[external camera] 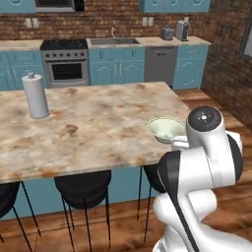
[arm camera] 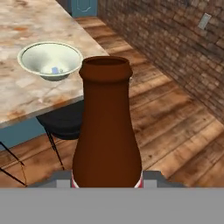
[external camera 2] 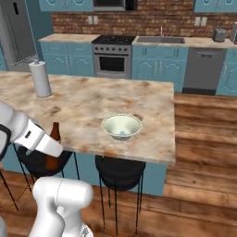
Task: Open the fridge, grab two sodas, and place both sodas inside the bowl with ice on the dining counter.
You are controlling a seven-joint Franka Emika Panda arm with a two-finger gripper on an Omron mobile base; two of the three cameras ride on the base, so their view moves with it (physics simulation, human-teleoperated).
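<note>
My end effector (arm camera: 107,183) is clenched low on the dark reddish-brown soda (arm camera: 107,127), held beyond the tabletop's (arm camera: 26,94) near edge, short of the bowl with ice (arm camera: 50,59). I judge it rigid, smooth, slippery, top-heavy; this low body hold suits it.

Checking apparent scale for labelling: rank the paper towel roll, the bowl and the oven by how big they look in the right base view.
1. Oven
2. Paper towel roll and bowl look alike in extent, one tall, one wide, so unranked.

A reddish-brown soda bottle (arm camera: 107,127) stands upright beside the dining counter (external camera 2: 92,104), near the pale bowl (external camera 2: 121,126).
</note>
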